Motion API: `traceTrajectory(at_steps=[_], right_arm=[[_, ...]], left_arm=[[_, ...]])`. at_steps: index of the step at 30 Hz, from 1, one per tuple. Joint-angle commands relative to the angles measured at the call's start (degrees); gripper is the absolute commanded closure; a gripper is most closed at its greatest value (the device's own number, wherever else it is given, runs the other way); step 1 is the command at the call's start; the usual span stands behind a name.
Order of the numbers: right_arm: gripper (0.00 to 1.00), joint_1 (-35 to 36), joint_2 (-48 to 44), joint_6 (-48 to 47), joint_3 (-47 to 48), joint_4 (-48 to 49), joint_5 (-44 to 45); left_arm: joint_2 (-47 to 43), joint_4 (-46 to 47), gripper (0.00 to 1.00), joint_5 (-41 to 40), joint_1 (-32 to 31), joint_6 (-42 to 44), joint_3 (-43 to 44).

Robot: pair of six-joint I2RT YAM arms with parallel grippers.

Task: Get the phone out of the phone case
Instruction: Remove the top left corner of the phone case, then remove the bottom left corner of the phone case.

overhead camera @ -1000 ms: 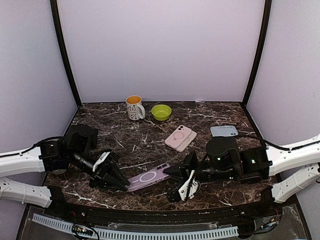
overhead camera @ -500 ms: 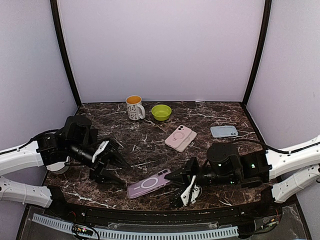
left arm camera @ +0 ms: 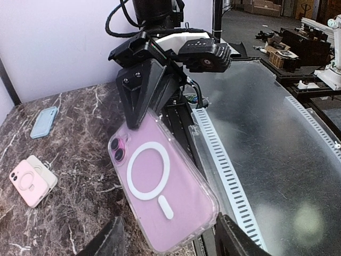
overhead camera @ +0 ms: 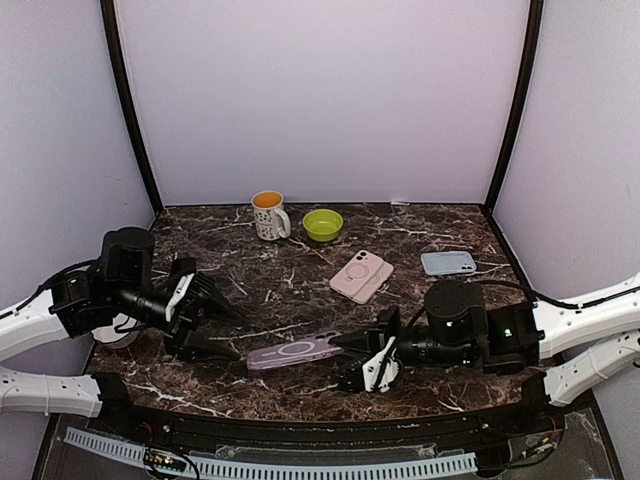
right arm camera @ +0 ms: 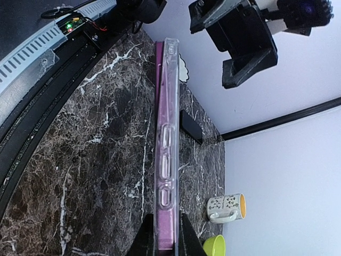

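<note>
A: What takes up most of the scene?

B: A dark marbled worktop (overhead camera: 300,290), with an arm reaching in from each side along its near edge.

A: And the left claw (overhead camera: 225,330)?

B: Spread wide and gripping nothing. Its fingertips point at the near end of the phone without closing on it.

A: The right claw (overhead camera: 352,358)?

B: Clamped narrow on the camera end of the phone (left arm camera: 160,213), holding it out toward the left claw. The right wrist camera sees it edge-on, straight out from between the fingers.

A: So where is the phone, exactly?

B: Inside its clear case (right arm camera: 169,106), between the two claws near the front edge of the worktop. It is purple, with the white ring on its back facing the left wrist camera. Whether its free end touches the worktop I cannot tell.

A: Anything else around?

B: Mid-worktop, a pink case (overhead camera: 362,272) lies on a beige case (left arm camera: 47,178). A blue case (overhead camera: 447,262) lies to their right. Near the back wall stand a white mug (overhead camera: 267,216) and, beside it, a green bowl (overhead camera: 322,224).
</note>
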Motion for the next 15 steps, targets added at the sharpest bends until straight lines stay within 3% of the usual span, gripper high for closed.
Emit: traceTrajectory(at_steps=[1, 15], right_arm=[[1.0, -1.0, -3.0, 9.6, -1.4, 11.6, -1.3], [1.0, -4.0, -11.3, 26.2, -4.3, 17.1, -13.0]], left_arm=[[-3.5, 3.3, 0.4, -3.3, 0.2, -1.6, -2.5], [-8.3, 15.3, 0.49, 0.7, 0.3, -6.0, -7.2]])
